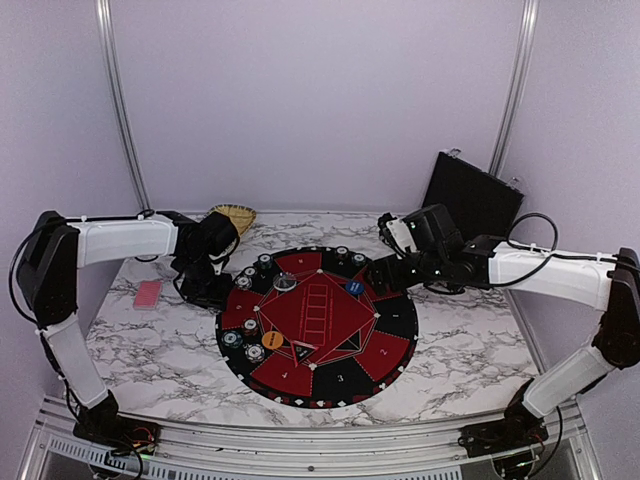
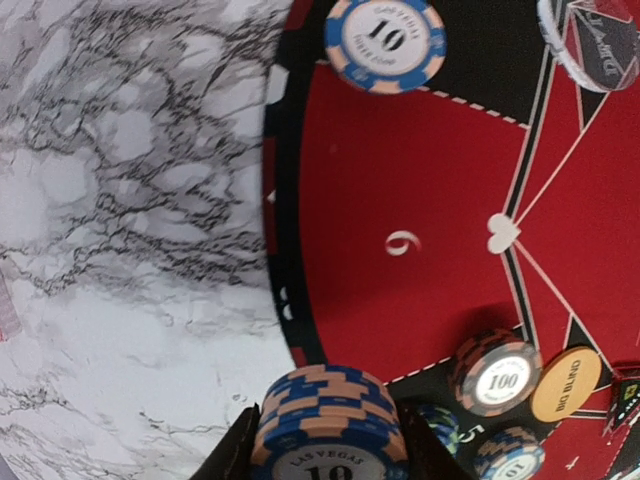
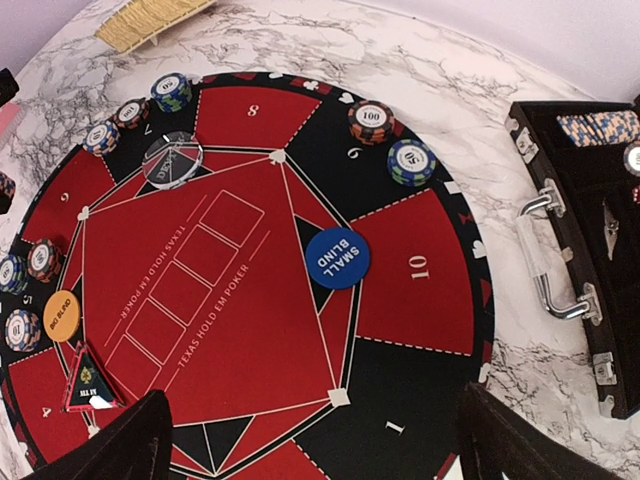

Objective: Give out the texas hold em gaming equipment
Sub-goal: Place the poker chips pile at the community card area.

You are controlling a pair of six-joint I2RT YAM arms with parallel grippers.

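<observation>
Your left end effector [image 2: 330, 455] is clenched on a stack of blue-and-tan chips [image 2: 330, 415], with its dark fingers [image 2: 232, 455] tight on both sides. That stack sits right over the outer rim of the round red-and-black mat [image 2: 400, 180], at the corner of the red wedge marked 6. You cannot tell whether it rests on the mat or hangs above it. The wedge shows bare red between a "10" stack [image 2: 385, 42] at its far boundary and a "100" stack [image 2: 497, 372] near the held one, with the orange disc [image 2: 565, 383] just beside that. Outside the rim, the marble surface [image 2: 130, 200] runs open toward the pink-backed card [image 1: 147, 293], which lies well apart from the mat. Your right end effector [image 3: 320, 450] is released and hovers over the opposite side of the mat with its jaws spread wide. Below it the blue disc [image 3: 337, 258] lies beside wedge 10. An orange-edged stack [image 3: 371, 120] and a blue-and-green stack [image 3: 411, 161] sit near the rim, and the clear disc [image 3: 172, 160] lies across the mat. The black case [image 3: 590, 230] lies off that edge, with a strip of marble between.
</observation>
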